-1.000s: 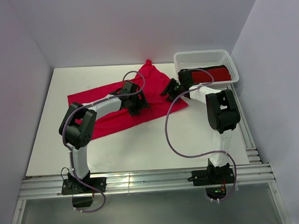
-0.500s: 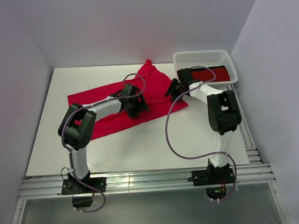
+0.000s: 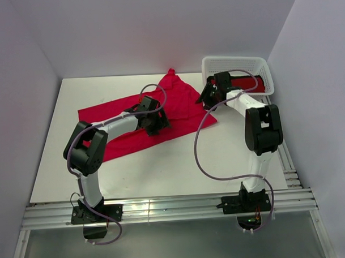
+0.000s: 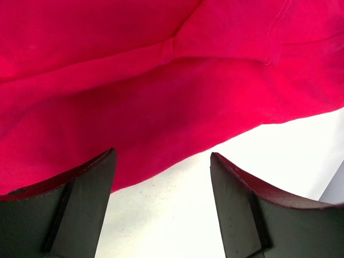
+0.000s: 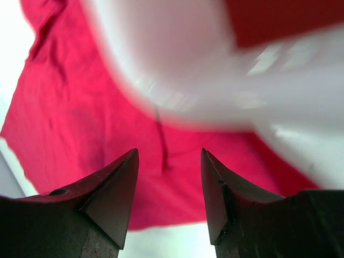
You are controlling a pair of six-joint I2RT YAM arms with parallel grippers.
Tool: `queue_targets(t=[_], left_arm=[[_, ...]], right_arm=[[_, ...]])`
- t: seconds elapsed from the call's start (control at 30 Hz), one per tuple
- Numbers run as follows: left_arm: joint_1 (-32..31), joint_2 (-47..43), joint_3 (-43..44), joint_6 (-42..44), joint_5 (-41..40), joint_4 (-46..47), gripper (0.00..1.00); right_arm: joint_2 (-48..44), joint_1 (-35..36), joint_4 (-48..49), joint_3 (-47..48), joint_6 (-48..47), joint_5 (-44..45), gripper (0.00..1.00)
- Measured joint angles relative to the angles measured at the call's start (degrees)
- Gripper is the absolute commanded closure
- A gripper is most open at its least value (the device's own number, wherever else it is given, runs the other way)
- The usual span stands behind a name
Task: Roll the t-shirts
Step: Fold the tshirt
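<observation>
overhead view of a white table (image 3: 162,163) with a bright crimson t-shirt (image 3: 180,97) spread flat across its far half. the shirt runs from the left side of the table to just short of a basket on the right, and one corner peaks toward the back wall. it is thin, soft cloth with shallow wrinkles. it is likely light and limp, and will sag and bunch rather than hold a shape. a hem or an outer edge looks like the best place to pinch it, so a fold can be turned over and rolled.

the left gripper (image 3: 159,122) is low over the near edge of the shirt, around its middle. in the left wrist view the left gripper (image 4: 161,161) has its dark fingers well apart and holds nothing. the crimson t-shirt (image 4: 161,80) fills the upper frame, and its hem crosses just ahead of the fingertips, with bare table between them.

to the right, the right gripper (image 3: 204,98) is over the shirt's right end, just beside the basket. in the right wrist view the right gripper (image 5: 169,161) is also parted and empty, with the crimson t-shirt (image 5: 80,118) below and beyond the tips. a blurred white shape, probably the basket, crosses the top of that view.

at the far right corner sits a white plastic basket (image 3: 232,61) holding a deeper red rolled t-shirt (image 3: 250,86), partly hidden by the right arm.
</observation>
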Motion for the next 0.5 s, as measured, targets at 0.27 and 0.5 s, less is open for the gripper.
queue_targets(t=[0.27, 0.5], left_arm=[[-0.4, 0.0, 0.0, 0.0, 0.0, 0.0, 0.24], [-0.9, 0.0, 0.0, 0.0, -0.2, -0.2, 0.24]], right_arm=[[-13.0, 4.8, 2.9, -11.8, 2.5, 1.6, 0.46], [-10.5, 7.8, 6.4, -12.8, 5.9, 2.4, 0.56]])
